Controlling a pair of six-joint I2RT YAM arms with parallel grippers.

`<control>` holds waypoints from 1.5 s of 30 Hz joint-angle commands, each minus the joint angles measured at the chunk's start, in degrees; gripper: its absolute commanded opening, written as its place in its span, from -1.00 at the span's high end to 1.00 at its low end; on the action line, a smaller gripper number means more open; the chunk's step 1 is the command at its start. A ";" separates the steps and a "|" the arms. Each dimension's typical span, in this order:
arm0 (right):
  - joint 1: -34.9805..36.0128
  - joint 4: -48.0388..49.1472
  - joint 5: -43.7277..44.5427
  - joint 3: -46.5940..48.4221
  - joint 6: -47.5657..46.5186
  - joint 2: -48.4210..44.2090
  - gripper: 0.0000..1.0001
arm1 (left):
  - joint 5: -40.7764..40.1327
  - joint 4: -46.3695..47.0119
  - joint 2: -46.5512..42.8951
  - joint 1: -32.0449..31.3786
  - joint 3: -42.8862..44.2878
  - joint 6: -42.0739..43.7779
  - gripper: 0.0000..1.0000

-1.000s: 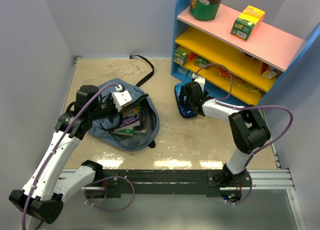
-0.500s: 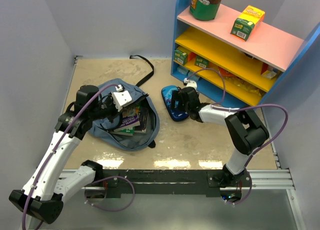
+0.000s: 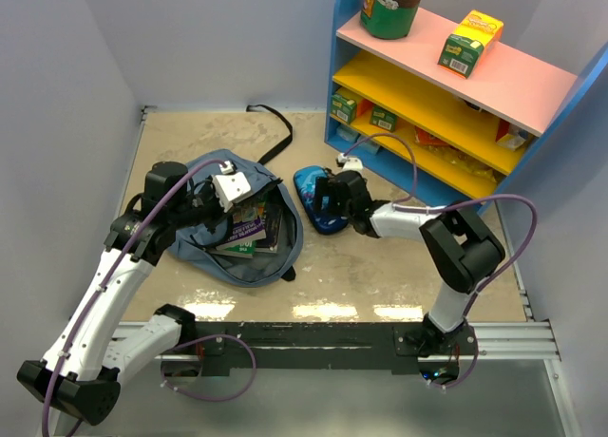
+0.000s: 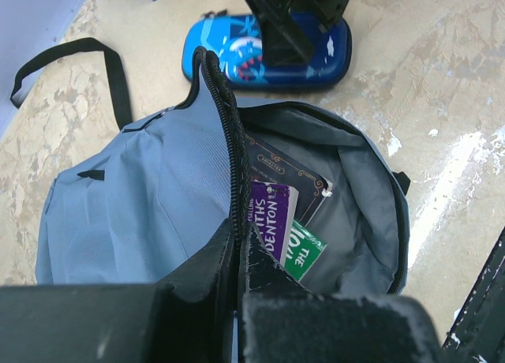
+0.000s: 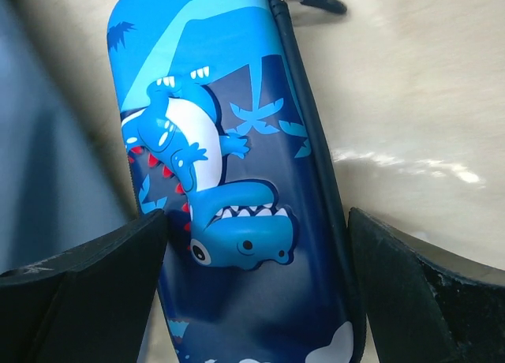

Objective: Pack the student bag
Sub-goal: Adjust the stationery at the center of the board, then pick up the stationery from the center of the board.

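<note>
The slate-blue student bag (image 3: 199,245) lies open on the table at the left, with books (image 3: 249,230) inside. My left gripper (image 3: 253,198) is shut on the bag's zipper edge and holds the flap up; in the left wrist view the bag (image 4: 134,197) shows a purple and a green book (image 4: 278,225) in it. My right gripper (image 3: 329,201) is open around the blue dinosaur pencil case (image 3: 310,196), just right of the bag's mouth. In the right wrist view the fingers flank the case (image 5: 229,166).
A blue shelf unit (image 3: 446,123) with pink and yellow boards stands at the back right, holding small boxes, a green can (image 3: 391,8) and a yellow carton (image 3: 470,40). The bag's black strap (image 3: 273,131) trails toward the back wall.
My right gripper has pushed the pencil case leftward from the foot of the shelf to beside the bag's opening. The left arm and the bag have not moved.
</note>
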 commanded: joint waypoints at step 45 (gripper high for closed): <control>-0.63 27.58 -33.51 -13.64 6.73 8.64 -0.81 | 3.20 3.00 1.20 -0.31 3.52 -1.26 1.00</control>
